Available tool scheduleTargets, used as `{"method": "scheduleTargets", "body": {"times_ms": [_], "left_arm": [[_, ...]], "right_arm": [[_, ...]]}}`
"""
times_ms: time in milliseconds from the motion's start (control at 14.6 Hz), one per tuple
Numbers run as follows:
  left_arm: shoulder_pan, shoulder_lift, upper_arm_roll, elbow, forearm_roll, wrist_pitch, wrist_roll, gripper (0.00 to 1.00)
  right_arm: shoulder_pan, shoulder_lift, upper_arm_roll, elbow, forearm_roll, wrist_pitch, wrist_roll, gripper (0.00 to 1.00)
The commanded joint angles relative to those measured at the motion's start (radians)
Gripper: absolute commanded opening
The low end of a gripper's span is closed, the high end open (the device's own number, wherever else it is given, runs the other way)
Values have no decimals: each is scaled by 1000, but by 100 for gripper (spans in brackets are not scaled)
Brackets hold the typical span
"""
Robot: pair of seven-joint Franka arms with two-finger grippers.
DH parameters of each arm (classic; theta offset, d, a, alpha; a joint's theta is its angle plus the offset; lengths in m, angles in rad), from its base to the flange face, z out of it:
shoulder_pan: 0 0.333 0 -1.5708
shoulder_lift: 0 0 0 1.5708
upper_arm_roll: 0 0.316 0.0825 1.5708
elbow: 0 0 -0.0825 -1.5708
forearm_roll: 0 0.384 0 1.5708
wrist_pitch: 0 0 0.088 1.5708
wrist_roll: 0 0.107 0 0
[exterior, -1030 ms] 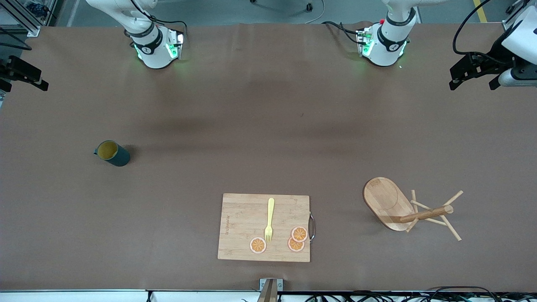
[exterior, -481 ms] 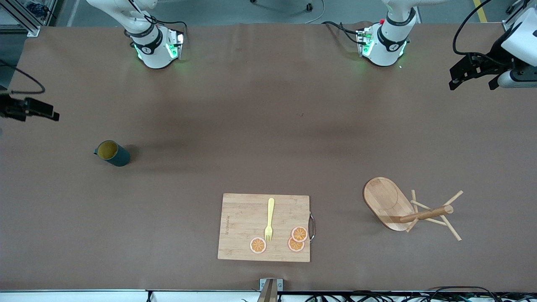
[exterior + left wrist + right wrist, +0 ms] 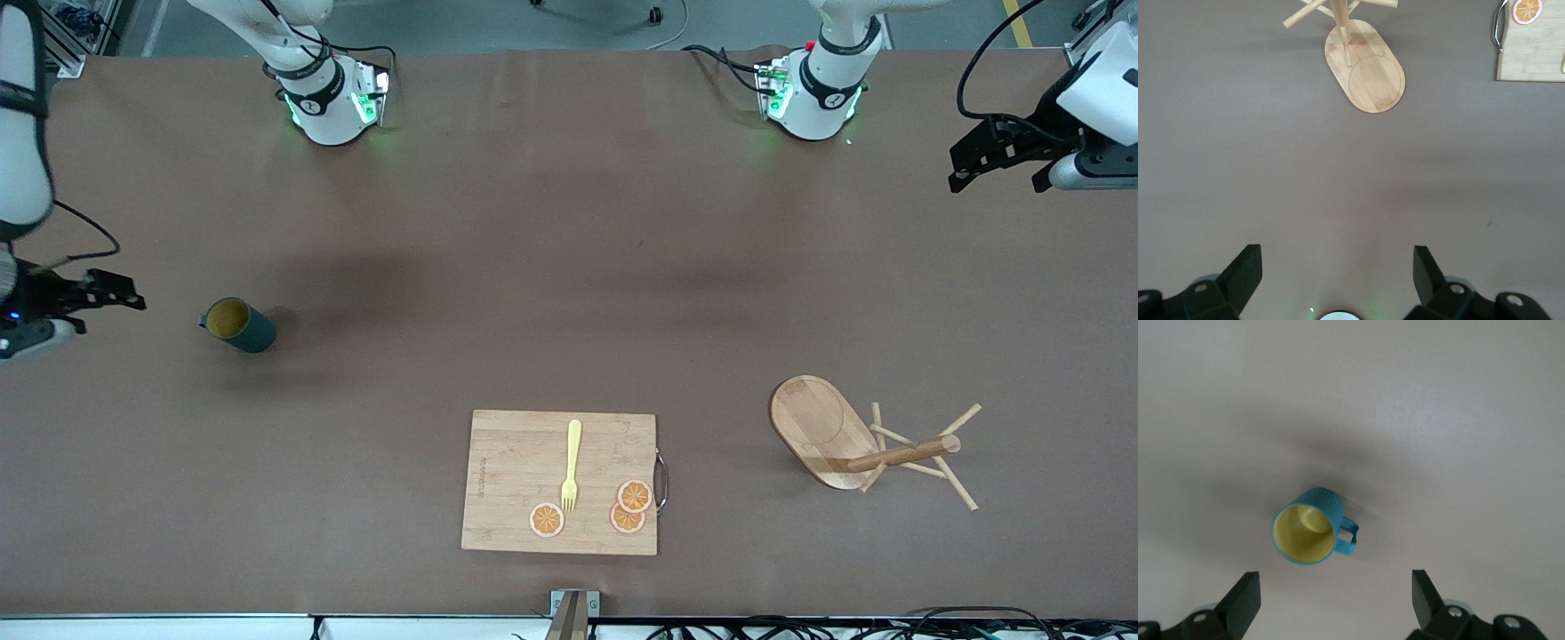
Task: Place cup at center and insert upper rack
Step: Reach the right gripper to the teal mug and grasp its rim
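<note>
The dark teal cup [image 3: 238, 325] with a yellow inside stands upright toward the right arm's end of the table. It also shows in the right wrist view [image 3: 1313, 528], handle to one side. My right gripper [image 3: 107, 307] is open and empty, in the air beside the cup, over the table's edge at that end [image 3: 1335, 583]. The wooden mug tree [image 3: 822, 431] stands on its oval base toward the left arm's end. It shows in the left wrist view [image 3: 1365, 67] too. My left gripper [image 3: 996, 182] is open and empty, high over the table at that end [image 3: 1336, 260].
A rectangular wooden cutting board [image 3: 498, 484] lies near the front edge at mid-table. It carries a yellow fork [image 3: 571, 467] and three orange slices [image 3: 635, 495]. Its corner shows in the left wrist view [image 3: 1531, 60].
My right gripper has come down along its end of the table to beside the cup. The left gripper has barely shifted. Cup and mug tree have not moved.
</note>
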Motion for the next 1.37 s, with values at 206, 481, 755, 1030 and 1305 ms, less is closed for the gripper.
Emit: {"method": "scheduleTargets", "body": {"times_ms": [206,481,755,1030,1305], "left_arm": [[6,16,0,23,6,-19,20,100],[6,28,0,24,4,-16,16,100],[6,34,0,26,4,-9,16,100],[6,34,-2,26,4,-6,14,100],[6,34,0,26,4,-6,16,100]], "right_arm": [[14,35,14,-266,12,312,-98,100],[15,89,14,-300,12,398,-120,99],[15,122,17,-311,12,425,-121,61],[17,120,17,-317,15,424,-118,0],[21,100,22,-282,15,348,-79,0]]}}
